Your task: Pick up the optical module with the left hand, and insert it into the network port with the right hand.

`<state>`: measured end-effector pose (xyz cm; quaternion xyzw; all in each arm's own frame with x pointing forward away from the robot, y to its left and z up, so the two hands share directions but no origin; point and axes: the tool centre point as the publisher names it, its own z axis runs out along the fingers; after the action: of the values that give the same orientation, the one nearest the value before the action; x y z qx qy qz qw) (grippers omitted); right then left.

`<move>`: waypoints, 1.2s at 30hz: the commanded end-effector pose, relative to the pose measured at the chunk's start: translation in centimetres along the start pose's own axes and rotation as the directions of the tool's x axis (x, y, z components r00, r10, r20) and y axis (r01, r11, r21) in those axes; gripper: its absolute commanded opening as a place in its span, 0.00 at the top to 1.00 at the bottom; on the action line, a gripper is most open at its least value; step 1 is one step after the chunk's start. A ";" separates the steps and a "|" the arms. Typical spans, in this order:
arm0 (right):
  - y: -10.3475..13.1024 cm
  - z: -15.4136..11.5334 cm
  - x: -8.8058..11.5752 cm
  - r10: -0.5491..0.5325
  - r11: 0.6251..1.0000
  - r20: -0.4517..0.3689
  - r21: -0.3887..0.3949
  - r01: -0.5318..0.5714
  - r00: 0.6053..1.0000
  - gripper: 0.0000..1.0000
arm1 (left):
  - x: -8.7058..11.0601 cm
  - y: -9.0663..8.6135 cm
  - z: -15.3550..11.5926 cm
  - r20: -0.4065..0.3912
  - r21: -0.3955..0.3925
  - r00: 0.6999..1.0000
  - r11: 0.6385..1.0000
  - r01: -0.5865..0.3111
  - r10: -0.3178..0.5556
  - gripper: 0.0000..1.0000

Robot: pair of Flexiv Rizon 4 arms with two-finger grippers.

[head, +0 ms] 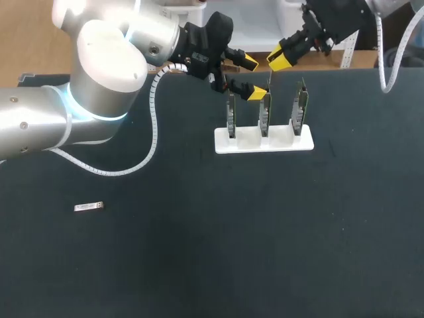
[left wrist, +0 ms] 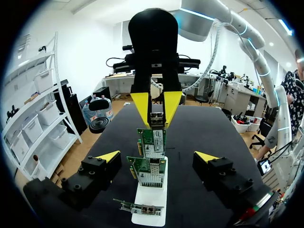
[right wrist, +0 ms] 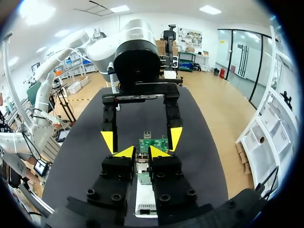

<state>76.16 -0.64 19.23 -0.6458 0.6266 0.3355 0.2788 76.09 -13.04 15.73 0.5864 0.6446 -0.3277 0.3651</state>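
My right gripper [head: 281, 61] hangs above the back of the white stand [head: 264, 142] and is shut on a small metal optical module [left wrist: 156, 119], which sits between its yellow tips [right wrist: 141, 164]. The stand holds three upright green network cards [head: 264, 114] in a row. My left gripper [head: 252, 78] is open with nothing between its fingers, at card height just left of the middle card. In the left wrist view its tips straddle the row of cards [left wrist: 148, 170], facing my right gripper [left wrist: 156, 107].
A second small silver module [head: 88, 207] lies flat on the black table [head: 218, 252] at the near left, far from both grippers. The left arm's white cable [head: 154, 126] loops over the table left of the stand.
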 end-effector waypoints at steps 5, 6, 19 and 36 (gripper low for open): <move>1.0 -0.2 -0.1 -0.001 0.999 -0.010 0.044 0.001 1.000 1.00 | -0.1 0.2 0.1 -0.005 0.003 1.000 1.000 0.001 -0.001 0.00; 1.0 -0.2 -0.1 -0.002 0.999 -0.010 0.043 0.002 1.000 1.00 | -0.1 0.2 0.1 -0.005 0.003 1.000 1.000 0.001 -0.001 0.00; 1.2 0.2 -0.1 0.002 0.997 -0.019 0.071 -0.001 1.000 1.00 | -0.1 0.2 0.1 -0.005 0.003 1.000 1.000 0.001 -0.001 0.00; 0.4 0.4 0.3 0.012 0.997 -0.032 0.072 -0.010 0.999 1.00 | -0.1 0.2 0.1 -0.005 0.003 1.000 1.000 0.001 -0.001 0.00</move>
<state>75.37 -0.57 18.72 -0.6357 0.6478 0.3017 0.2918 76.09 -13.04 15.73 0.5864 0.6445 -0.3277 0.3651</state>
